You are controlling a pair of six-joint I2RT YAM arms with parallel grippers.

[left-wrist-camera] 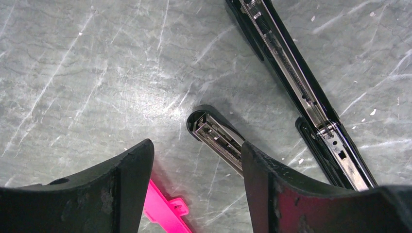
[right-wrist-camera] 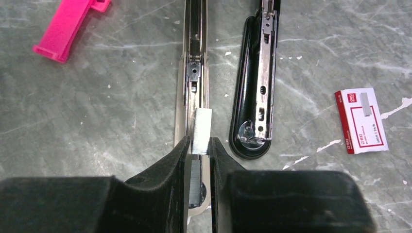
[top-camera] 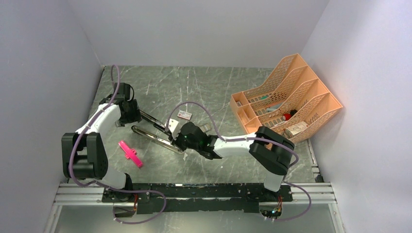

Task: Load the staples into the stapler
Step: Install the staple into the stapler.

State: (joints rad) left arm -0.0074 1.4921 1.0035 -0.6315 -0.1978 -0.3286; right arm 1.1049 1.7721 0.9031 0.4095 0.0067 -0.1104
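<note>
The stapler (top-camera: 154, 137) lies swung open in the middle of the table. In the right wrist view its chrome rail (right-wrist-camera: 195, 73) runs up the frame, with a second, black stapler (right-wrist-camera: 254, 102) beside it. My right gripper (right-wrist-camera: 198, 145) is shut on a silvery staple strip (right-wrist-camera: 201, 131), held right over the near end of the rail; the gripper also shows in the top view (top-camera: 177, 138). The red-and-white staples box (right-wrist-camera: 362, 120) lies to the right. My left gripper (left-wrist-camera: 195, 145) is open and empty, over the stapler's rounded end (left-wrist-camera: 211, 131).
A pink plastic cross-shaped piece (top-camera: 131, 154) lies left of the stapler and shows under my left fingers (left-wrist-camera: 165, 208). An orange file organiser (top-camera: 286, 99) holding small items stands at the back right. Walls close in the table at left, back and right.
</note>
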